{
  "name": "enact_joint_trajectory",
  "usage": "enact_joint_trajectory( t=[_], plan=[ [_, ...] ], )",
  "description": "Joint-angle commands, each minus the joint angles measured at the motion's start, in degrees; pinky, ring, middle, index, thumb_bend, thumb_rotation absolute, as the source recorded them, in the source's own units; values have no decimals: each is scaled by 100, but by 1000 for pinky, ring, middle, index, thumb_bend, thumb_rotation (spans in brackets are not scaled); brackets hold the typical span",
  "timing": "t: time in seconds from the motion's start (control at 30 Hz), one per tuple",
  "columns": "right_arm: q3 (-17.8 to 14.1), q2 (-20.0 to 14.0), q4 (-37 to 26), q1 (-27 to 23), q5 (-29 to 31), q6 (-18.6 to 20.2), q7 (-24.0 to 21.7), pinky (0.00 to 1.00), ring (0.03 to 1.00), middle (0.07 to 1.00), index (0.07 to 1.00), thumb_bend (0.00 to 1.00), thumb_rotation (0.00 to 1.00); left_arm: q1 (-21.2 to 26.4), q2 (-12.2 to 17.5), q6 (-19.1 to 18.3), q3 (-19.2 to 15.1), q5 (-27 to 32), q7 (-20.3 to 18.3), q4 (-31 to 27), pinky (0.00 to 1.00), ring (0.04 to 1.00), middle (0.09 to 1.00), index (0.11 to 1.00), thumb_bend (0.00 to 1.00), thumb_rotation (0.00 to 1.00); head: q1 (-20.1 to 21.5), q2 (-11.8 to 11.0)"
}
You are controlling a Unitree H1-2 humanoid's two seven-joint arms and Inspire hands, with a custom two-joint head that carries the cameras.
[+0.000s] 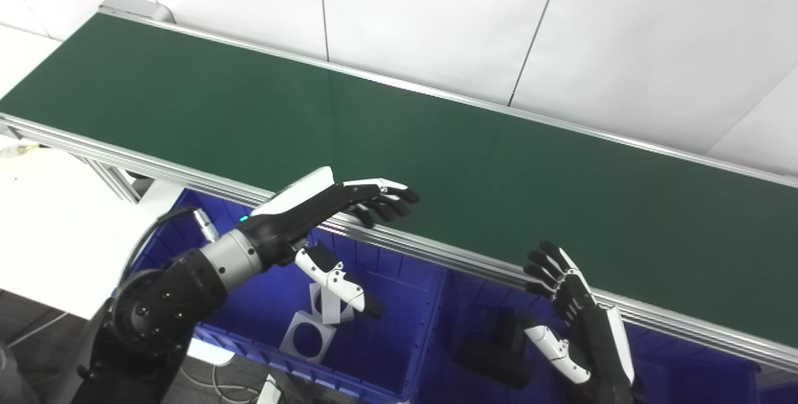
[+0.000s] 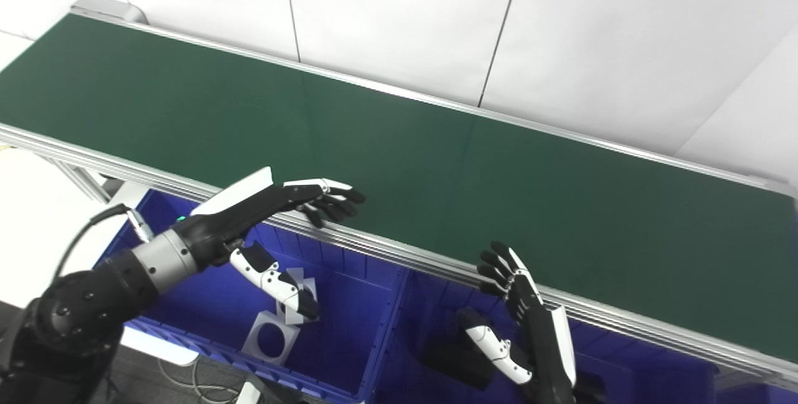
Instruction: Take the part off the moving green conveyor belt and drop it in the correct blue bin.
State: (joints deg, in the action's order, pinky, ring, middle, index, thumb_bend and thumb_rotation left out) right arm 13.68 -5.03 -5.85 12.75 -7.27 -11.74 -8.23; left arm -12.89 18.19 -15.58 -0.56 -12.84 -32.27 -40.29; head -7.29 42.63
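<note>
No part shows on the belt [image 1: 436, 161]; this looks like the waiting step. Both the left hand [image 1: 324, 204] and the right hand [image 1: 561, 285] hover at the belt's near rail, fingers released, holding nothing. White pieces [image 1: 308, 332] lie in the bin [image 1: 399, 329] below the belt. Next, a part must arrive within reach.

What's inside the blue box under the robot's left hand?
Two white square parts with round holes lie in the blue bin. The left hand and its thumb cover part of one.

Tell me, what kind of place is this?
Probably a sorting station in a factory or test lab: a long green conveyor belt runs past white wall panels, and blue bins holding parts sit beneath its near edge.
</note>
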Motion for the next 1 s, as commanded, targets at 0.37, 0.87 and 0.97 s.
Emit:
enact_joint_trajectory(
  t=[0.37,0.87,0.97],
  plan=[
    [143,252,390,-21,-152,-638,147,737,831,861,901,725,611,-74,-592,1656,584,1510,557,2194,863,894,909,901,1000,210,1212,-501],
    [338,757,1149,-167,-555,-1058,599,769,841,867,904,717,750,271,-862,3487,577,2170,634,4547,838,870,897,912,958,343,3215,-695],
    [349,841,1335,-249,-605,-1138,689,773,845,868,902,713,773,327,-791,3658,518,2295,602,4794,836,866,891,907,947,351,3557,-682]
  ],
)
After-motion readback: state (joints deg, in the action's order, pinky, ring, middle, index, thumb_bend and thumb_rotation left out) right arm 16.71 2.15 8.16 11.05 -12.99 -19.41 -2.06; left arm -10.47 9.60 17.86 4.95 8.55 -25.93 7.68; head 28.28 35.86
